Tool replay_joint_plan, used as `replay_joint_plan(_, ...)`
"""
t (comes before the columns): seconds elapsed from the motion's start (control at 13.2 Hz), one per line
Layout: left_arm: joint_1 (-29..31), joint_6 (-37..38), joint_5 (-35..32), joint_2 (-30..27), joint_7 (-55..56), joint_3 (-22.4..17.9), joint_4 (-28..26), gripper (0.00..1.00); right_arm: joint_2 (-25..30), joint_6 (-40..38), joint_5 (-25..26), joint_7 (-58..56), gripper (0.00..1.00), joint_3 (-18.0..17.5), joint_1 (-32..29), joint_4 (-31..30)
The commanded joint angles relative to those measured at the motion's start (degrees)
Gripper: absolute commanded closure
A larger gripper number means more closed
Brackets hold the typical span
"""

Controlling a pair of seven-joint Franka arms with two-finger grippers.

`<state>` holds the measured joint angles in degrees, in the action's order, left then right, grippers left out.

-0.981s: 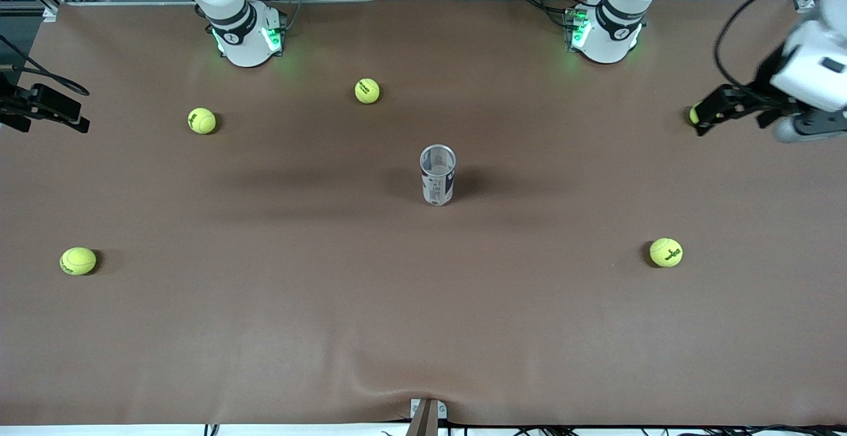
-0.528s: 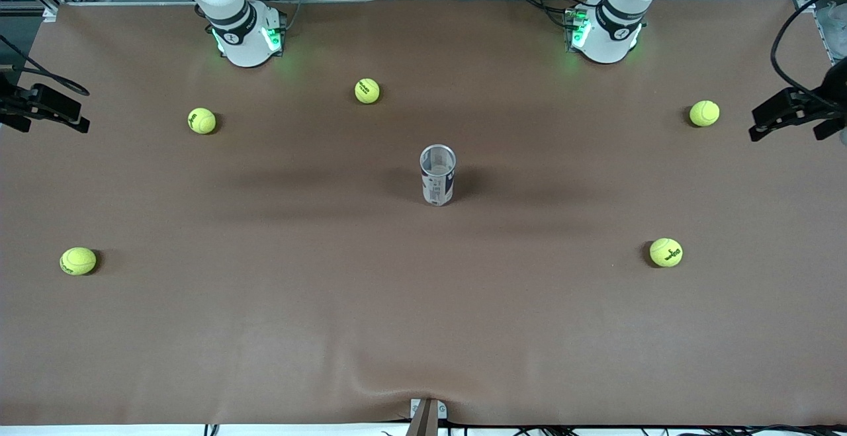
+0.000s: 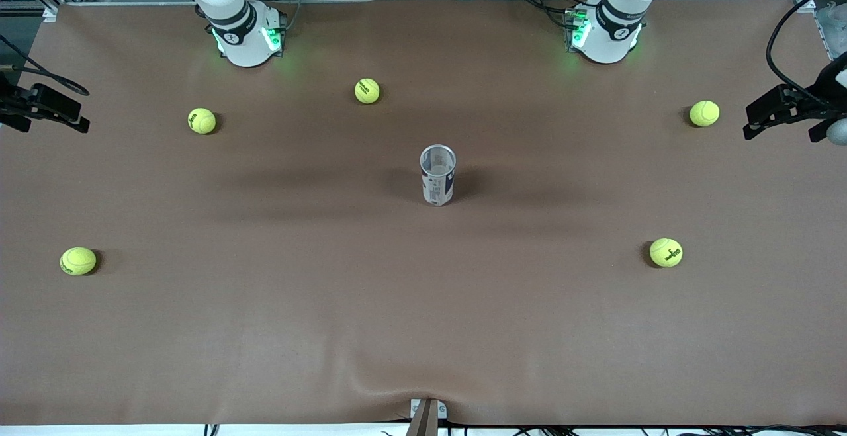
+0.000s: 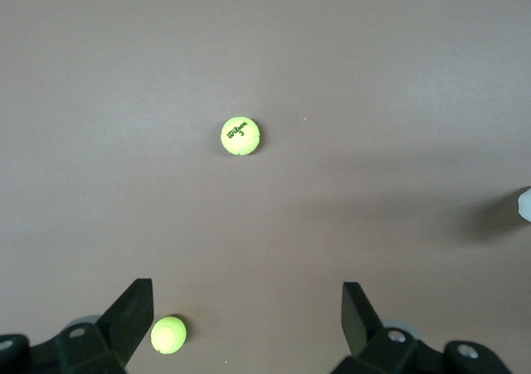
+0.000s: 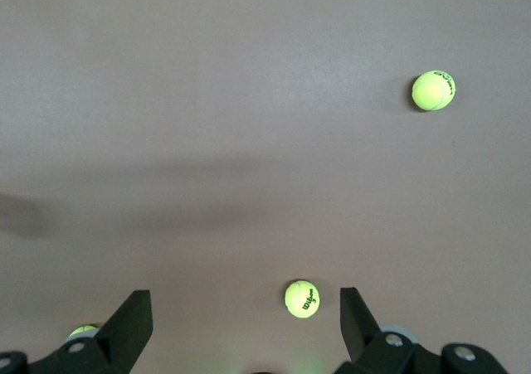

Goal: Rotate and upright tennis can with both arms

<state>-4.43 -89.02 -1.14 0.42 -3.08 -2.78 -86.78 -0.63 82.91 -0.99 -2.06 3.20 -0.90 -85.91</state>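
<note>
The tennis can (image 3: 437, 175) stands upright mid-counter (image 3: 423, 330). Both end effectors, left (image 4: 249, 312) and right (image 5: 246, 312), gape wide and empty over its ends.

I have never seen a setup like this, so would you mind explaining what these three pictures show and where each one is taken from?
These are two white robot arms bolted along one edge of a brown table. The wide picture comes from a high camera facing them. The other two come from cameras on the arms' wrists, looking down past each arm's own black two-finger gripper.

At the middle of the table stands the tennis can, upright, its open top showing. Five yellow-green tennis balls lie scattered around it, among them one toward the left arm's end and one near the right arm's base.

The left gripper hangs over its end of the table, and the right gripper over the other end. Both are open and hold nothing; in the wrist views the left fingers and the right fingers stand wide apart.
</note>
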Motion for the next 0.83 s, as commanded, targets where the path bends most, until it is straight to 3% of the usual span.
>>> replay_joint_plan(0.0,0.04,0.17,0.62,-0.24,-0.18,0.15,0.56,0.00,-0.07,-0.20,-0.15,-0.32,0.00,-0.21,-0.33,0.65)
replay_joint_plan(0.75,0.13,0.34,0.53,-0.07,2.90,0.59,0.48,0.00,-0.16,-0.11,-0.15,-0.32,0.00,-0.21,-0.33,0.65)
